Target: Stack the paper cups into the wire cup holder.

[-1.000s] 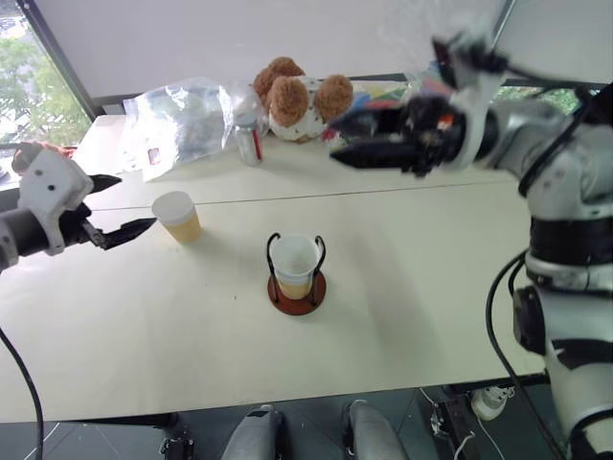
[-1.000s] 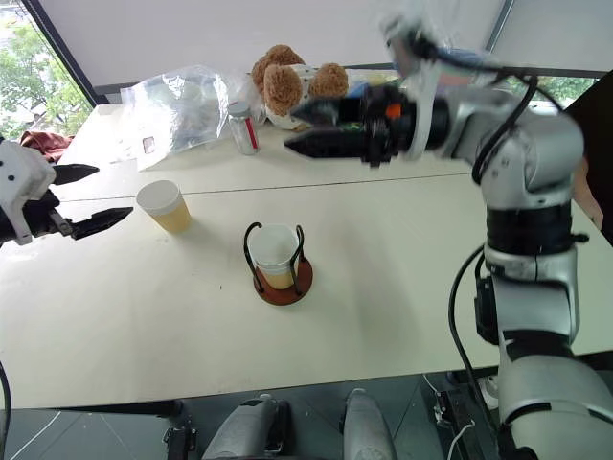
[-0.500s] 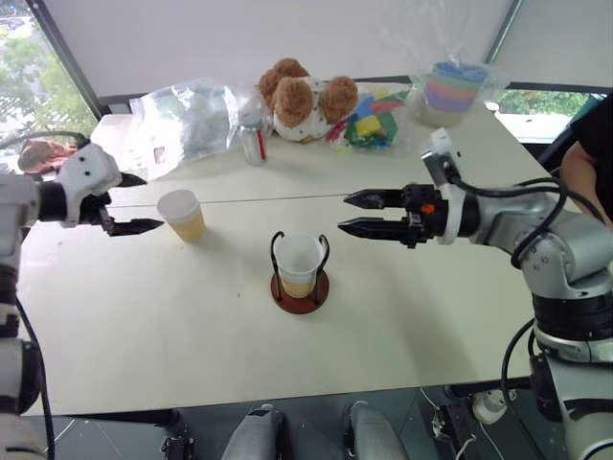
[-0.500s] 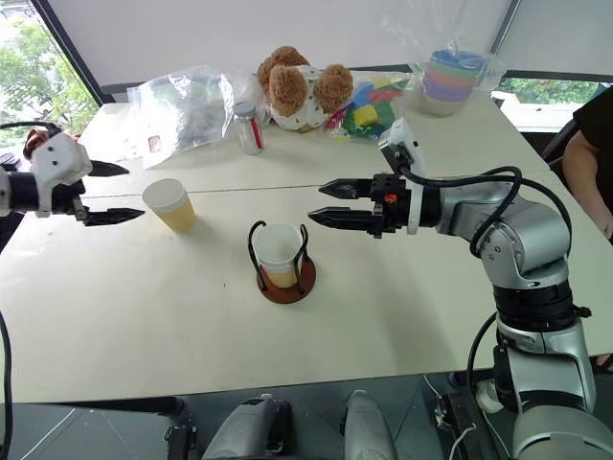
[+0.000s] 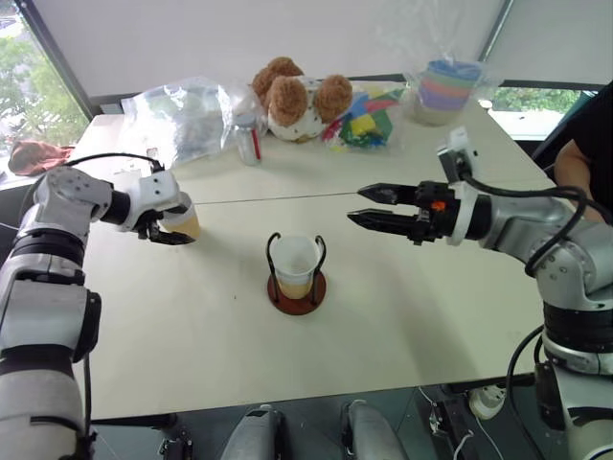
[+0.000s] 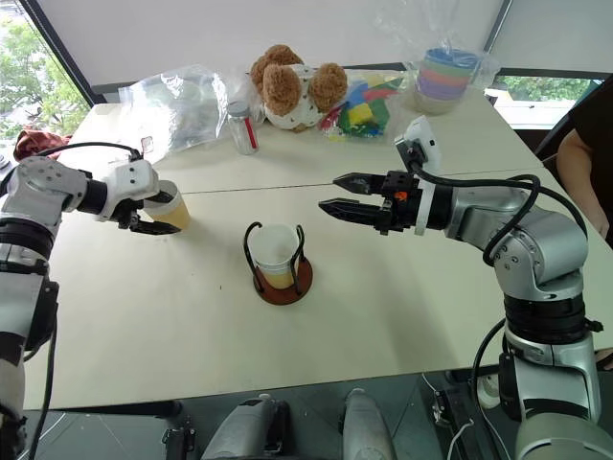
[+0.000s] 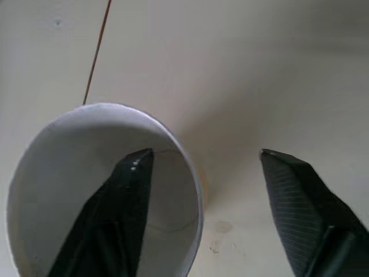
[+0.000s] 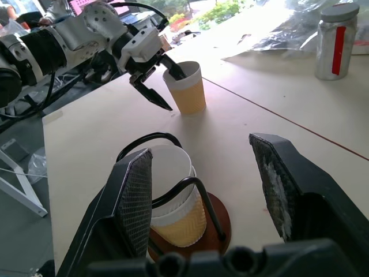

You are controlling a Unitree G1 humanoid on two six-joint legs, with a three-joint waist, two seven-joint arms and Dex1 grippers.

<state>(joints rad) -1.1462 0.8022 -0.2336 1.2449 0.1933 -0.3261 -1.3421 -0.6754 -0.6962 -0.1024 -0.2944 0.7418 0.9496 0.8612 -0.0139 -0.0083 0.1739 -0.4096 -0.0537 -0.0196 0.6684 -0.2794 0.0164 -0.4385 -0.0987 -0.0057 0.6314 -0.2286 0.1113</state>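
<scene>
One paper cup [image 5: 185,226] stands alone on the left of the table. My left gripper [image 5: 176,222] is open and straddles its rim. In the left wrist view one finger [image 7: 124,196] is inside the cup [image 7: 52,173] and the other is outside, clear of the wall. The wire cup holder [image 5: 297,296] stands at the table's middle with a paper cup [image 5: 295,257] nested between its loops. My right gripper [image 5: 356,204] hovers to the right of the holder and above it, open and empty, pointing at it [image 8: 199,202].
Along the far edge lie a clear plastic bag [image 5: 182,115], a small bottle [image 5: 248,140], a teddy bear [image 5: 292,96], coloured toys [image 5: 364,123] and wrapped pastel cups [image 5: 445,88]. A person [image 5: 586,158] sits at the right edge.
My left gripper moved right and down onto the loose cup, one finger dipping inside, and its fingers narrowed. The right gripper came down from high to beside the holder, then held.
</scene>
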